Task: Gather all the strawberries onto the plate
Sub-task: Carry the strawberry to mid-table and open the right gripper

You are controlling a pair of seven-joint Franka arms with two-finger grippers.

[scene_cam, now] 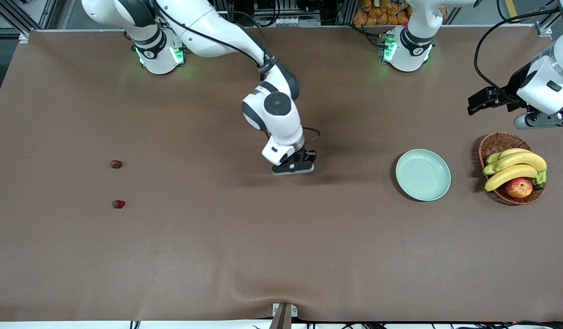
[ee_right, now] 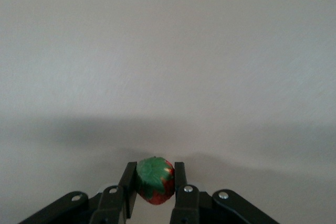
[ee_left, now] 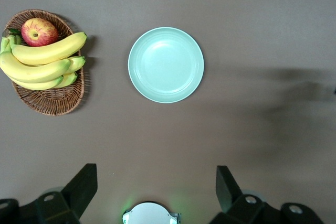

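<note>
**Q:** Where's everything relative to the plate (scene_cam: 423, 175)?

**Me:** My right gripper (ee_right: 153, 190) has its jaws pinched on one strawberry (ee_right: 154, 180), low over the bare table, off toward the right arm's end from the plate. Two more berries (scene_cam: 116, 164) (scene_cam: 119, 204) sit on the table way further that way.

**Q:** And your left?

**Me:** Left gripper (ee_left: 156, 184) just waits up high near the basket (scene_cam: 498, 142) beside the plate, jaws wide, holding nothing.

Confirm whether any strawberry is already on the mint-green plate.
No, the plate is bare in the left wrist view, and two strawberries lie on the table.
</note>
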